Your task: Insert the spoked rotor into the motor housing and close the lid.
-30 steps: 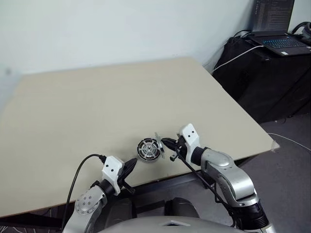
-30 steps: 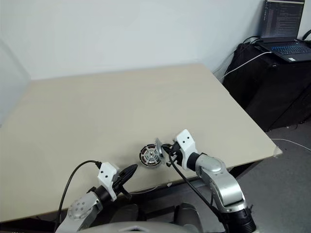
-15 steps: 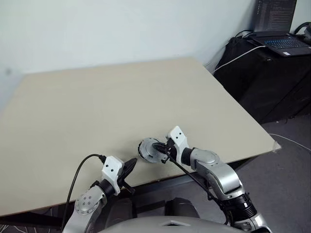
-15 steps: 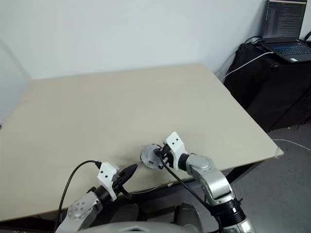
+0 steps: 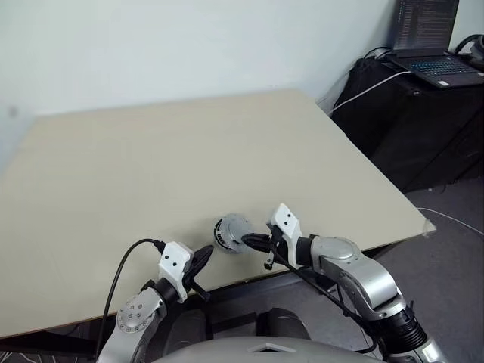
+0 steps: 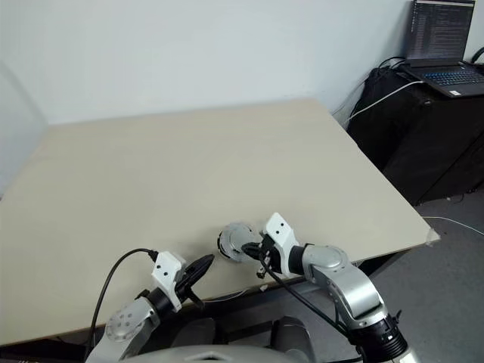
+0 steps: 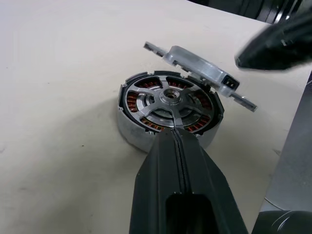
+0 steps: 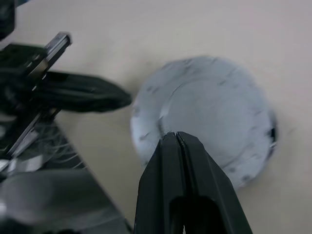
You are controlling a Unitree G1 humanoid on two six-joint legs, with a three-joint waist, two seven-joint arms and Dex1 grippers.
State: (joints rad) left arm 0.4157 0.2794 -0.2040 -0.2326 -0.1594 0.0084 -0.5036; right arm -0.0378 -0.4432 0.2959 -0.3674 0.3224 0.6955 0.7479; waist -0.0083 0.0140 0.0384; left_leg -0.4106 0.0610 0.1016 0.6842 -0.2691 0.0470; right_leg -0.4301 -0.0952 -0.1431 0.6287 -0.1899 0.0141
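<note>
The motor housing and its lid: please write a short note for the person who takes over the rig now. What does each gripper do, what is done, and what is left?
Left gripper: shut, holds nothing, rests near the table front edge, pointing at the motor housing.
Right gripper: shut, holds nothing, its tips at the lid.
Motor housing: near the front edge, between the grippers. The spoked rotor already sits inside.
Lid: tilted over the housing, one side raised, not seated.
Done: rotor inserted.
Left: press the lid down flat until it closes.

Beige table (image 5: 174, 151) before a pale wall (image 5: 189, 45) — open laptop (image 5: 435, 60) on black stand (image 5: 423, 128).
</note>
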